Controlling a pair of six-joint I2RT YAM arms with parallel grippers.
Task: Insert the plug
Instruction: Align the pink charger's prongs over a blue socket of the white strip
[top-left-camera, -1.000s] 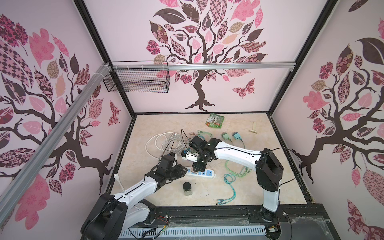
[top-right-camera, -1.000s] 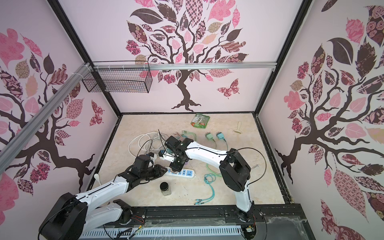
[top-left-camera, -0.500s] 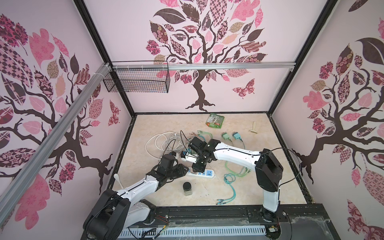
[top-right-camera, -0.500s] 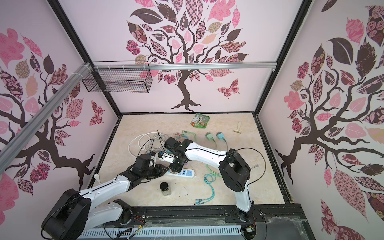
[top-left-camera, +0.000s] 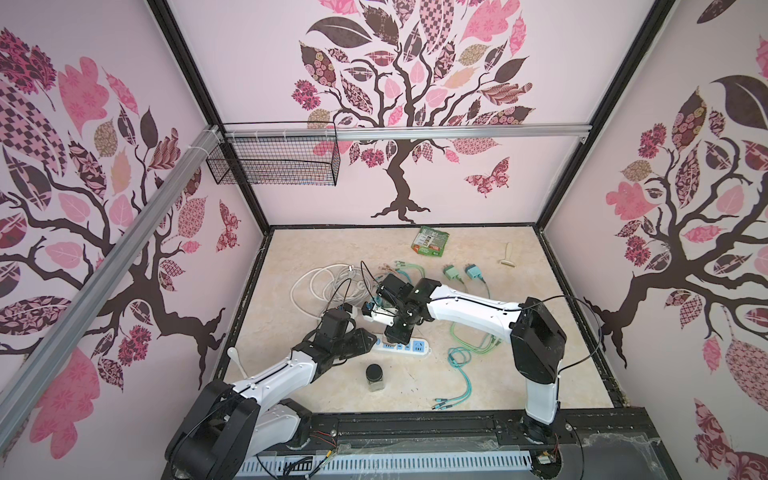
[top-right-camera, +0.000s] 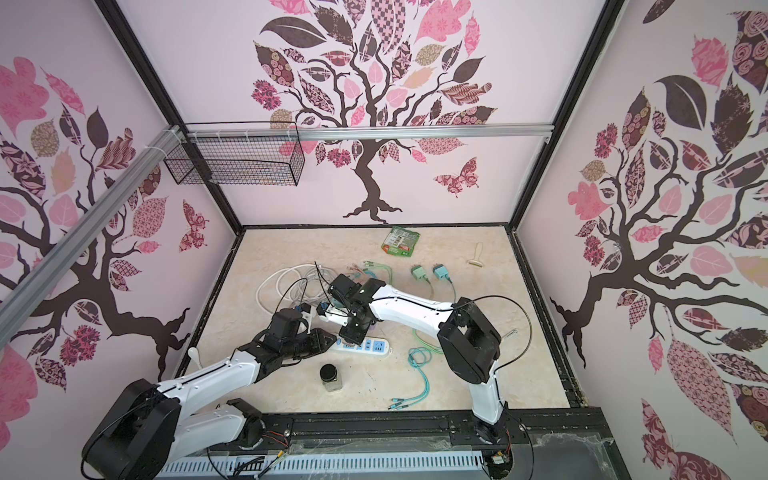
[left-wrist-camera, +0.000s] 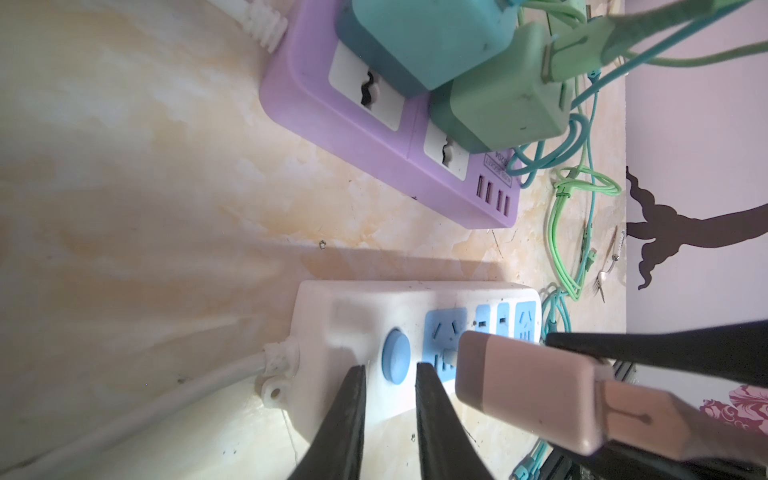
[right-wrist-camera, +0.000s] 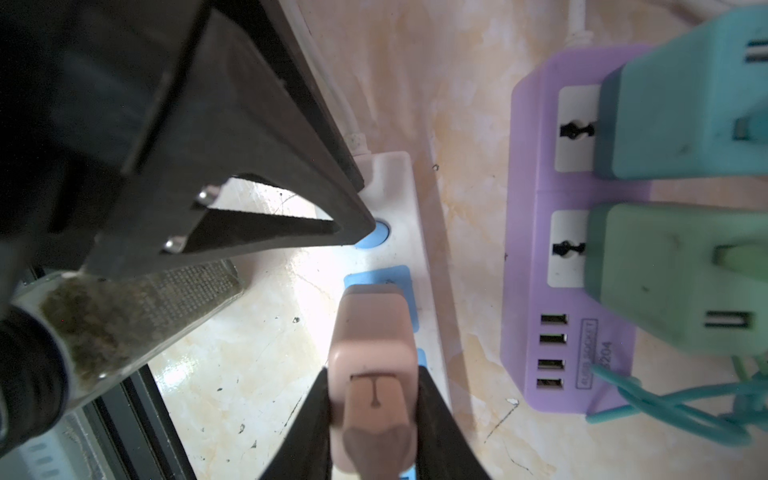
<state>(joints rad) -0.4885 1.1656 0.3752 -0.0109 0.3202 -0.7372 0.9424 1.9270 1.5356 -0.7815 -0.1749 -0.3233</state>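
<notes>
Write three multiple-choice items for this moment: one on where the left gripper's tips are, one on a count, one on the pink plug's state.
1. Where are the tips of the left gripper?
A. on the jar's lid
B. at the cable end of the white power strip, by its round blue button
C. on the coiled white cable

2. How many USB ports does the purple power strip show?
A. two
B. four
C. six

3. The pink plug is:
A. lying loose, ungripped
B. plugged into the purple power strip
C. clamped in the right gripper at a blue socket of the white power strip

Key:
1 B: in the left wrist view its fingers flank the button.
2 B: the right wrist view shows four slots in a row.
3 C: the right gripper squeezes the plug's sides over the white strip.
</notes>
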